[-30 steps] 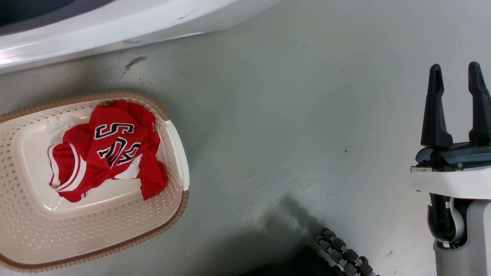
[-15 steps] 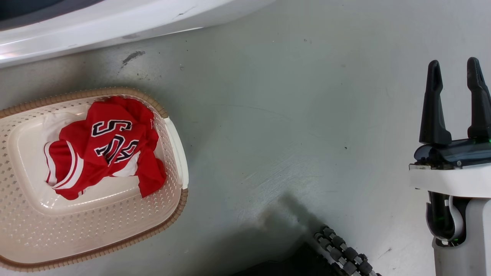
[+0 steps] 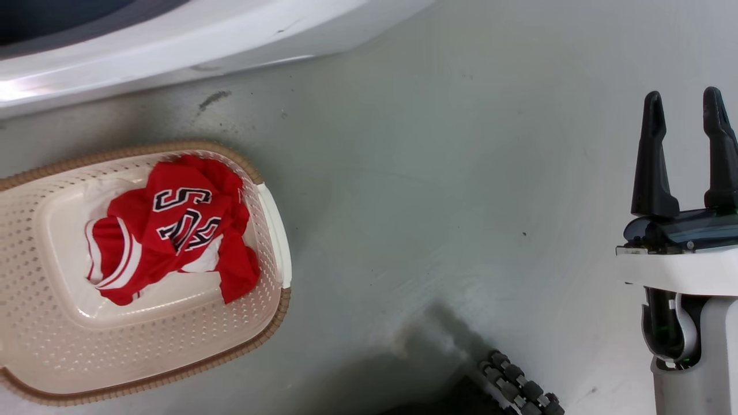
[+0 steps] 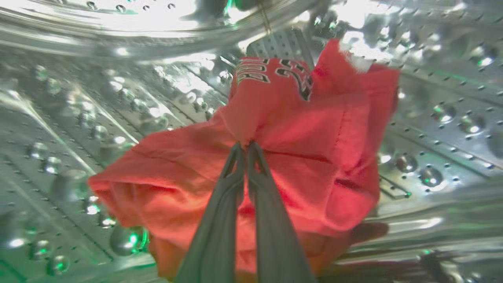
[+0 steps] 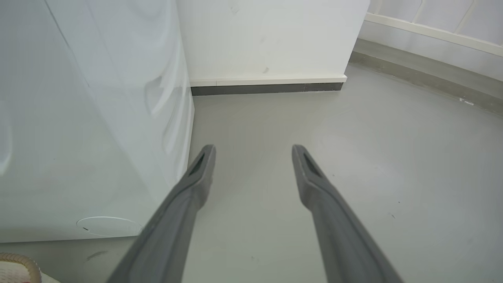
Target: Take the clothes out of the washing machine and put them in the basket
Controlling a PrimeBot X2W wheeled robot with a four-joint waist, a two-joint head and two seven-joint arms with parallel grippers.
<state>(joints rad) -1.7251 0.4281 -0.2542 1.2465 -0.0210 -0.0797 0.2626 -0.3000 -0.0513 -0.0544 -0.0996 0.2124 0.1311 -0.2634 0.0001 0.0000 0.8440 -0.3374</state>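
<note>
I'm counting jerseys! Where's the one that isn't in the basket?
In the left wrist view, that jersey sits mid-picture inside the washing machine, against its shiny drum wall, pinched by the left gripper.

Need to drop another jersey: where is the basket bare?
The basket floor is bare between the jersey and the near rim, and along its left side. It is crowded toward the far right, by the white handle.

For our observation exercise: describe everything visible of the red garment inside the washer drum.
The red garment is a crumpled jersey of soft, creased cloth, with black-and-white lettering near its top. The left gripper is shut on a fold at its middle, bunching it. Around it is the perforated steel drum; whether it rests on the drum is unclear.
</note>
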